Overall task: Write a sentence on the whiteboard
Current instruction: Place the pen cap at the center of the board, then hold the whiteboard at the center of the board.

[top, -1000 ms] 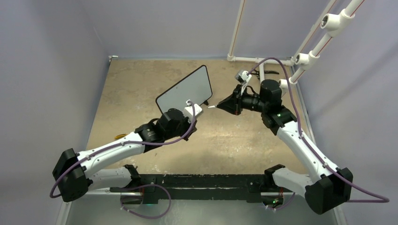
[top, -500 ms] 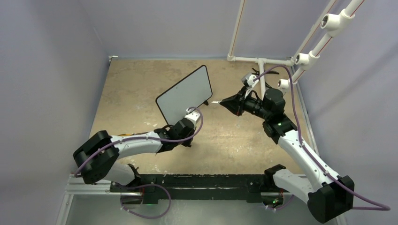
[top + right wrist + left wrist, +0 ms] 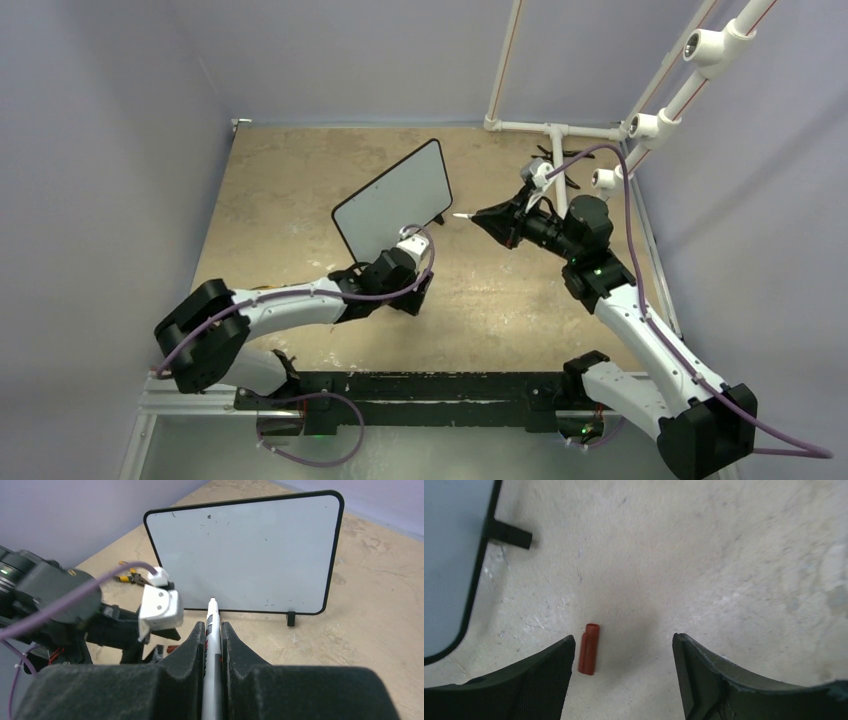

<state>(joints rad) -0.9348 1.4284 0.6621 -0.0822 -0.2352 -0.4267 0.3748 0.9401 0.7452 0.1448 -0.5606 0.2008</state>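
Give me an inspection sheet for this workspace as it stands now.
Surface: tan mottled table, scuffed.
Job's things: whiteboard upright on its feet, blank but for specks; no sentence on it. Marker uncapped, tip towards the whiteboard, apart from it in the top view.
Clutter: red cap lying on the table; yellow-handled pliers by the left arm.
Grippers: left gripper low over the table, jaws open, cap beside one jaw; right gripper shut on the marker.
Cables: purple cable along each arm, not touching the whiteboard.
Surroundings: plain walls; white pipe frame at the back right.
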